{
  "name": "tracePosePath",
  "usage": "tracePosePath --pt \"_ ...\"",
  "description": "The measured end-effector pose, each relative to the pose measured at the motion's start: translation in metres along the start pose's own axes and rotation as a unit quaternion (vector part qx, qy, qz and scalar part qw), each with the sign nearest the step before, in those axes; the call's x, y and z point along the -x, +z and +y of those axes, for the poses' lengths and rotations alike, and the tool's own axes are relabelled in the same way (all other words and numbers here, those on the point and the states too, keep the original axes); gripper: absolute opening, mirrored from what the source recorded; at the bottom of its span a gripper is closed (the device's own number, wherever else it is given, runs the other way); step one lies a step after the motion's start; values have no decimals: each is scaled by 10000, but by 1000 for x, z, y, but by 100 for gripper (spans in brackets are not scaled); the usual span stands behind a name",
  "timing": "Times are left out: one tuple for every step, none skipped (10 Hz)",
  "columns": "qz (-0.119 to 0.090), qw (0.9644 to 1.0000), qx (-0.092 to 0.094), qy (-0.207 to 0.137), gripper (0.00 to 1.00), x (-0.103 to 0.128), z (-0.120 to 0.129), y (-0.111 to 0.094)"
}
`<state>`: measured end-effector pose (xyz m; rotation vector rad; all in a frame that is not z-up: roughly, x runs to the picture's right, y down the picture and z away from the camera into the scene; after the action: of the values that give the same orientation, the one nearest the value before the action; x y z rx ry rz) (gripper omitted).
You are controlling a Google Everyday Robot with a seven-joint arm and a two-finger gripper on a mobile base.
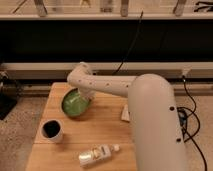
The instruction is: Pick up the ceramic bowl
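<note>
The ceramic bowl (74, 105) is glossy green with a lighter green inside. It is at the far left part of the wooden table (100, 131), and its inside seems tilted toward the camera. My white arm reaches in from the lower right. The gripper (86, 95) is at the bowl's far right rim, mostly hidden behind the wrist. I cannot tell whether the bowl rests on the table or is raised.
A white cup (52, 131) with a dark inside stands at the table's left front. A small bottle (98, 154) lies on its side near the front edge. A white object (125, 114) shows beside my arm. Cables (192, 125) hang at the right.
</note>
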<state>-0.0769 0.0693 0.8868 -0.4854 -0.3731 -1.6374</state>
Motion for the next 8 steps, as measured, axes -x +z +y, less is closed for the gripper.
tracePosePath --pt "1 10000 9 -26 1 0 2 0" --pt "10 10000 8 -74 1 0 2 -2" --pt "18 9999 6 -115 1 1 2 -3" --pt "37 9999 -13 -130 1 0 3 -3" --pt "51 9999 -23 -144 1 -1 8 -5" --pt "57 9999 -26 -154 1 -2 13 -9" --pt "61 9999 -23 -151 1 -3 21 -15" --pt "58 9998 -11 -173 1 -3 23 -16"
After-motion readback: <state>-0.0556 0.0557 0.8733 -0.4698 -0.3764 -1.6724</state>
